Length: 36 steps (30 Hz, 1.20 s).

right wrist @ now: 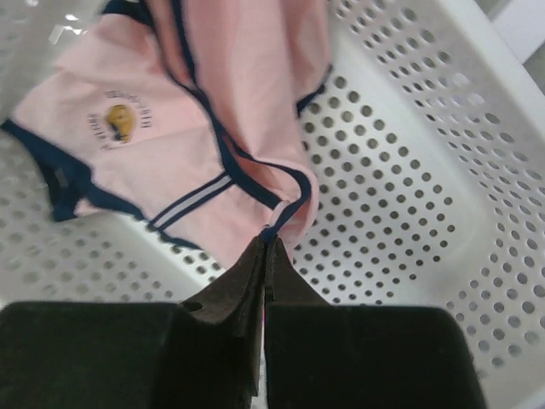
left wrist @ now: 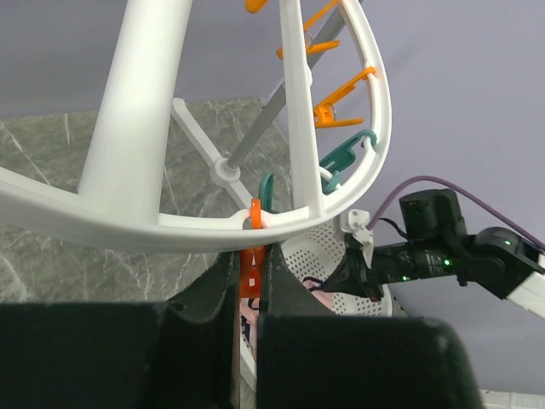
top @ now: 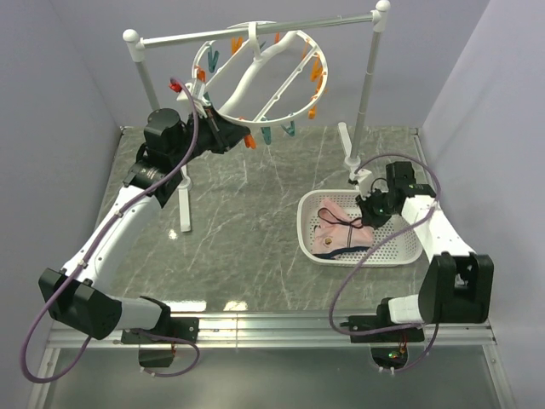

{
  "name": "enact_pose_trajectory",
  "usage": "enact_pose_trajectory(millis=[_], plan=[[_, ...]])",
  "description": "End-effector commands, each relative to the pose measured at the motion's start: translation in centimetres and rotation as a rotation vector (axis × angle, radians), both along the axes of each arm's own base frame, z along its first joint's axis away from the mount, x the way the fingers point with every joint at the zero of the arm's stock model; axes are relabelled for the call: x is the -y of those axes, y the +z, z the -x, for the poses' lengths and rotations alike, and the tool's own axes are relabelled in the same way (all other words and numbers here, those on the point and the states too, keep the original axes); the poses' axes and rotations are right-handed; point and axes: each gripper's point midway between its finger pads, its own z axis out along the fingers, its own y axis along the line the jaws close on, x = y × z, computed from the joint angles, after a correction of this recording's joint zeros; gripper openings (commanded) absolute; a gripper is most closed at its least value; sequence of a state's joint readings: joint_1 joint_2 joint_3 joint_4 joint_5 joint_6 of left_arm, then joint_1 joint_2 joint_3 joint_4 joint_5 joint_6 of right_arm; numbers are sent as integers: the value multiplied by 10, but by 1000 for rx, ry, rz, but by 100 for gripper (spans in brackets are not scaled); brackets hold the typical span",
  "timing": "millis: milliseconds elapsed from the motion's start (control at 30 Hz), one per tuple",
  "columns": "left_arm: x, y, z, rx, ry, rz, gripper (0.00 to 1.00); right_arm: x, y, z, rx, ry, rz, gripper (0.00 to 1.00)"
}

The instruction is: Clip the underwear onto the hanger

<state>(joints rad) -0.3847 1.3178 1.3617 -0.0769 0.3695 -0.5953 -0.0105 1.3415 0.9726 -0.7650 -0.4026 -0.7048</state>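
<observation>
Pinching a navy-edged corner of the underwear, the right claw is closed tight on it, while the rest lies slack in the basket on the right of the desk. Over at the far left, the left claw is narrowed around an orange clip on the low rim of the hanger, which hangs tilted from the rail. So the clip sits up and away to the left of the underwear, well apart from it. I'd say the right arm, being nearer, must lift that corner across to the clip. Whether the clip's mouth is open, I can't tell.
</observation>
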Motion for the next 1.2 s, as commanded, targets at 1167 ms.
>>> enact_pose_trajectory(millis=[1167], plan=[[-1,10,3,31,-11,10,0,3,142,-20,453,261,121,0]])
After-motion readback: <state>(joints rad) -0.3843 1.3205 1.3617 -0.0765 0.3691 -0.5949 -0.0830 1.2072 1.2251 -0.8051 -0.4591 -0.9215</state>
